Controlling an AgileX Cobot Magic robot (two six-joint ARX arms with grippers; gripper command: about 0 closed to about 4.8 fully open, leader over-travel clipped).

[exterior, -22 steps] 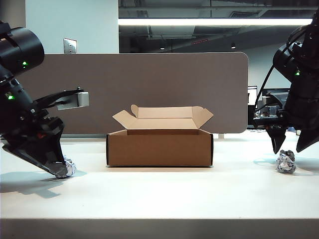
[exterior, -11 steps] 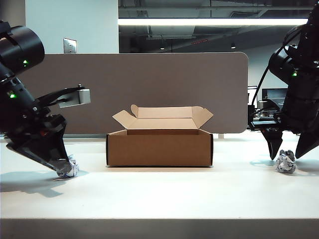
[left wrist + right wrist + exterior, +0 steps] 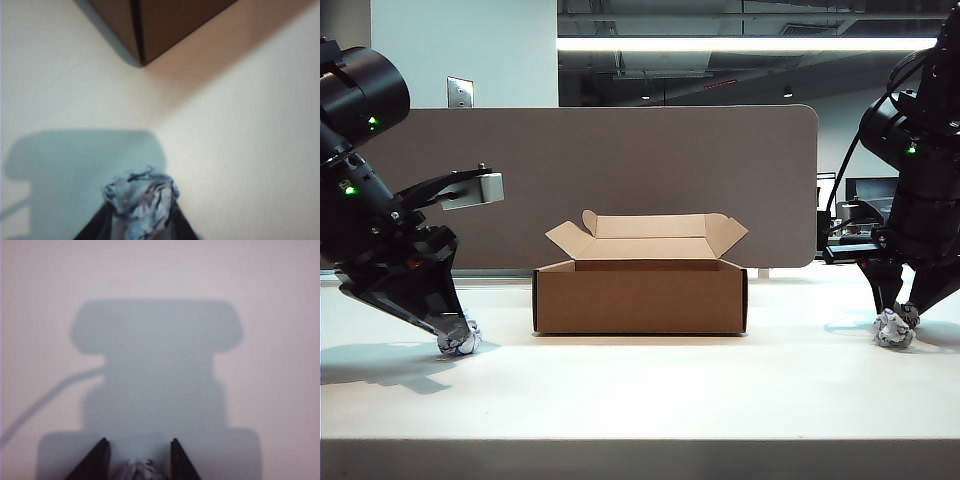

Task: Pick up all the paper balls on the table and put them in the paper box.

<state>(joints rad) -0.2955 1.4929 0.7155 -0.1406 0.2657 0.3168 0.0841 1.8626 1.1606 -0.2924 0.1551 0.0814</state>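
Three paper balls, all on the bench. Left ball (image 3: 459, 338): pinched in the left hand (image 3: 453, 336), low on the bench, left of the box (image 3: 640, 296). Right two balls: close together, well right of the box, one between the right hand (image 3: 897, 316) fingers; a firm pinch cannot be told. Box: open, centre. Risk: one right ball sits at the fingertips and may slip out on lifting; any ball could clip the box wall if carried low.
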